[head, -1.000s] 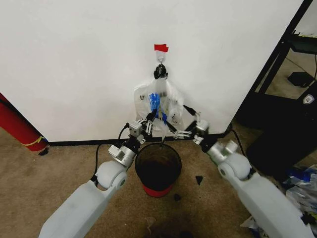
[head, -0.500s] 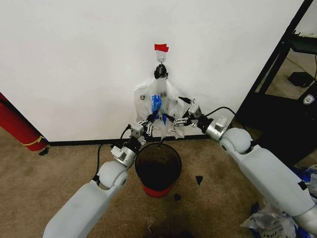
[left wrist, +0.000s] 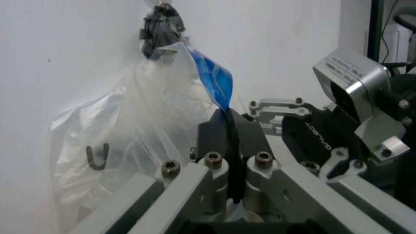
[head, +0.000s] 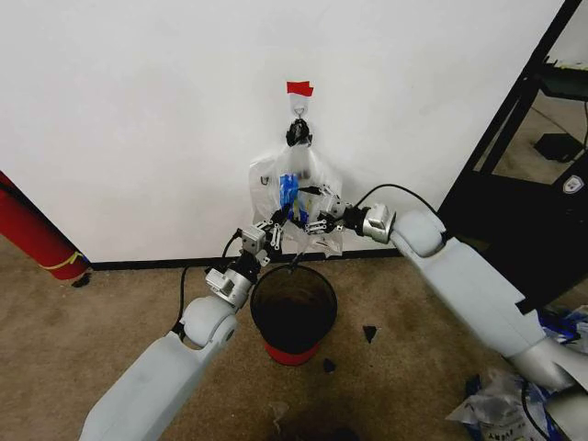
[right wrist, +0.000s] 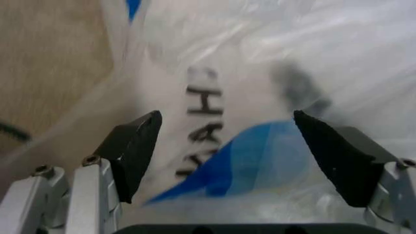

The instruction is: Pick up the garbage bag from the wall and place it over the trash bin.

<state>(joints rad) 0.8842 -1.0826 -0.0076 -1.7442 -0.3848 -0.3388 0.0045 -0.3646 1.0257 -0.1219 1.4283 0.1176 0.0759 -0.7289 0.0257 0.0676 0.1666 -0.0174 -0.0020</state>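
**Bag on the hook, both grippers at it**

The bag (head: 296,195) hangs from the small hook (head: 299,109) on the wall (head: 138,110), in the upper centre of the head view, just under a strip of red tape (head: 299,88). The bin (head: 293,312) stands on the carpet right below it, in the lower centre, and nothing covers its rim. So I judge the task to be at its start: the bag is not lifted off the hook, and spreading it over the bin is all left to do.

The left gripper (head: 273,230) is at the lower left edge of the bag. In the left wrist view its fingers (left wrist: 221,141) are closed on a thin black strip that runs down from a blue patch. The right gripper (head: 317,217) is at the right side of the bag; in the right wrist view its two black pads (right wrist: 133,146) stand wide apart with the printed plastic between them, not pinched.

Compared with the earlier frames, the right arm has come down and swung toward the centre, so its gripper is now nearer the middle of the bag. The left arm has hardly changed. The bag and bin are where they were.
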